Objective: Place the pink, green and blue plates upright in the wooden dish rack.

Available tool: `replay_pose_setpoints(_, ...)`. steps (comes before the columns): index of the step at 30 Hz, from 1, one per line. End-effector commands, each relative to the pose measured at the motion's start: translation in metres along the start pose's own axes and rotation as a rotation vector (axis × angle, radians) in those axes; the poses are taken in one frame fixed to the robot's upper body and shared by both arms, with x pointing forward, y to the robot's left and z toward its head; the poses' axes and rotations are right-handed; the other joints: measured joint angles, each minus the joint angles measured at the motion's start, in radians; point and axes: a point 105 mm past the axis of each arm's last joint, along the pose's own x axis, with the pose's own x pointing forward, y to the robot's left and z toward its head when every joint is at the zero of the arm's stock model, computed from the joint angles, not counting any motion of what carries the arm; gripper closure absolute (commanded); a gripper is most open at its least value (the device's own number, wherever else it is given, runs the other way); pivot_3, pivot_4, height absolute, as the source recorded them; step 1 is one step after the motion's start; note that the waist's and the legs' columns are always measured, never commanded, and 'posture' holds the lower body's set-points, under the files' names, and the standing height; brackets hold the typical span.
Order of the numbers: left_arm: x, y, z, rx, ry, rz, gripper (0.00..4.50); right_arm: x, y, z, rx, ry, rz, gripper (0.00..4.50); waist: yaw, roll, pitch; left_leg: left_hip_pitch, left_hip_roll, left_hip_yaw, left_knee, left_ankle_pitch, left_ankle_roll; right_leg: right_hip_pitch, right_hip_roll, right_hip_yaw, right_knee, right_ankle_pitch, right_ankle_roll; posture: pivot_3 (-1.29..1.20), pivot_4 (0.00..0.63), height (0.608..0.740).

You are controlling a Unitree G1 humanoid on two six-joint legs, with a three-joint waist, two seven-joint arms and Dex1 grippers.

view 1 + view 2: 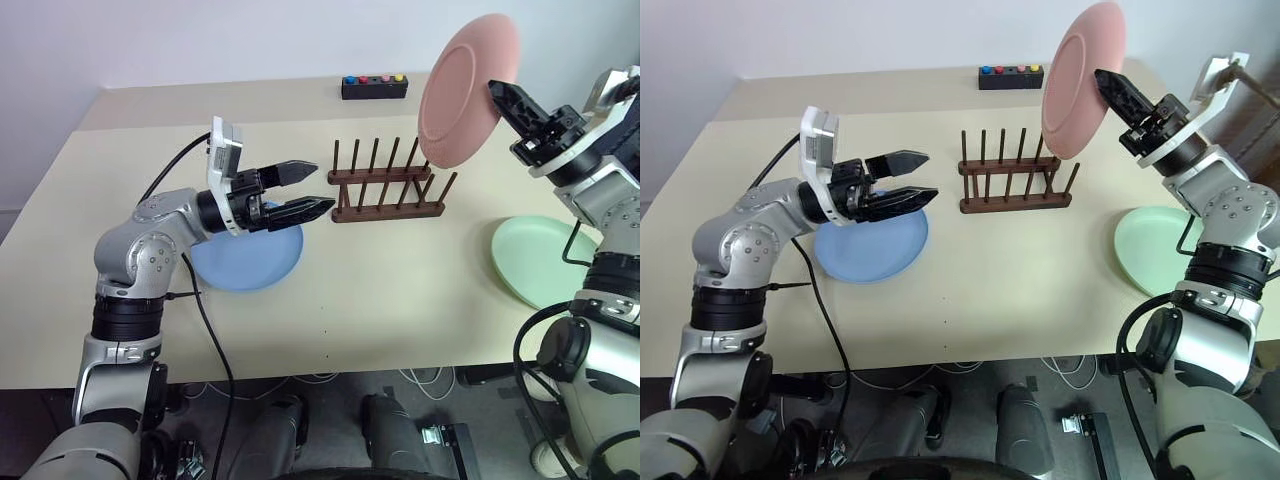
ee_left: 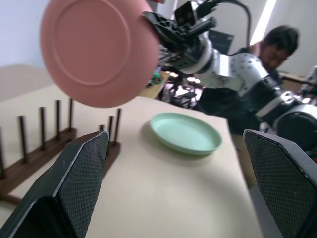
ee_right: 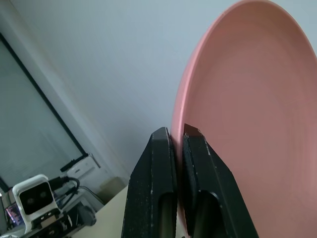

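Note:
My right gripper is shut on the rim of the pink plate, holding it upright in the air above the right end of the wooden dish rack. The rack's pegs stand empty. The blue plate lies flat on the table to the left of the rack. High above the table my left gripper is open, pointing toward the rack with nothing between its fingers. The green plate lies flat at the table's right side, below my right arm.
A small black box with coloured buttons sits at the back of the table behind the rack. A person is beyond the table's right side in the left wrist view. Bare tabletop stretches in front of the rack.

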Motion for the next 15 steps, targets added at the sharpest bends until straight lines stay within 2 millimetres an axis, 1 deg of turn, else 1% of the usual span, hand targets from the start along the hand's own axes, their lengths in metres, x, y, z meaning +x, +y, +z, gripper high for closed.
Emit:
replay_pose_setpoints(1,-0.001,0.004,-0.002,0.109,0.062,0.069,0.00,0.001,0.008,0.011,-0.050,-0.027,0.027,4.42,0.000,0.000,0.000,0.000,0.000,0.000,0.000,0.000,0.000,0.000,0.000,0.000,0.000,0.000,0.000,0.00,0.150,0.740)
replay_pose_setpoints(2,-0.001,0.003,-0.004,0.113,0.069,0.070,0.00,0.001,0.008,0.011,-0.050,-0.028,0.026,4.42,0.000,0.000,0.000,0.000,0.000,0.000,0.000,0.000,0.000,0.000,0.000,0.000,0.000,0.000,0.000,0.00,0.150,0.740)
replay_pose_setpoints(5,-0.002,0.004,-0.010,0.129,0.094,0.101,0.00,0.000,0.003,0.004,-0.062,-0.003,0.004,4.42,0.000,0.000,0.000,0.000,0.000,0.000,0.000,0.000,0.000,0.000,0.000,0.000,0.000,0.000,0.000,0.00,0.150,0.740)
replay_pose_setpoints(15,0.002,-0.004,-0.008,0.121,0.073,0.076,0.00,-0.004,-0.011,-0.004,-0.075,0.033,-0.044,4.42,0.000,0.000,0.000,0.000,0.000,0.000,0.000,0.000,0.000,0.000,0.000,0.000,0.000,0.000,0.000,0.00,0.150,0.740)
